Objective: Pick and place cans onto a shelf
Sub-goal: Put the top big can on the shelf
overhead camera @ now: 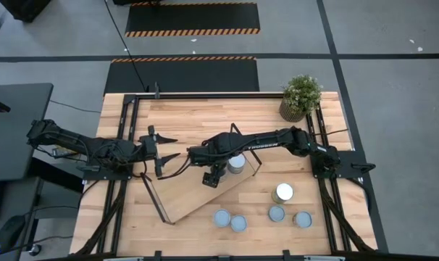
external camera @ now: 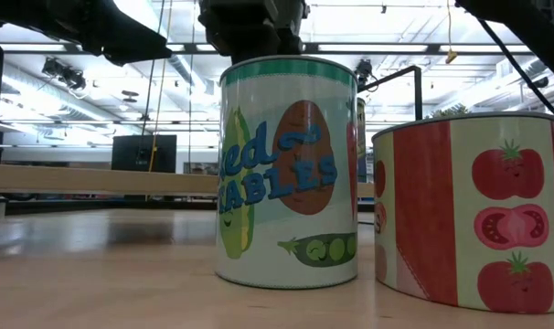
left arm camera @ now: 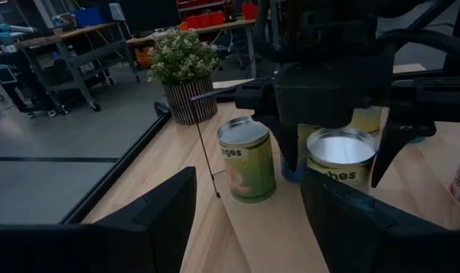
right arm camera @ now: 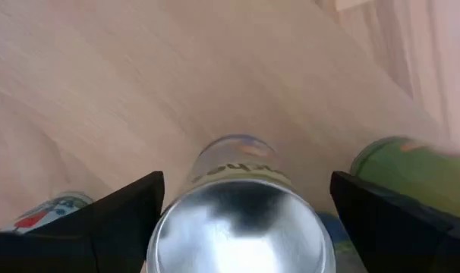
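The right gripper (overhead camera: 213, 176), fingers spread apart, straddles one can (left arm camera: 338, 157) standing on the shelf (overhead camera: 198, 199) beside a second can (overhead camera: 236, 164) at its 2 o'clock, while five more cans (overhead camera: 276, 214) stand on the table (overhead camera: 205, 116) at 4 o'clock.

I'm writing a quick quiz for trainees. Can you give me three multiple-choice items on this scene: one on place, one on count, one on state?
1. The right gripper is: A over the plant; B over the shelf; C off the table.
2. Cans on the bare table: A two; B nine; C five.
3. The right gripper's jaws are: A open astride a can; B shut and empty; C shut on the plant.

B: the right gripper hangs above the shelf.
C: five cans stand on the table.
A: gaps show on both sides of the can.
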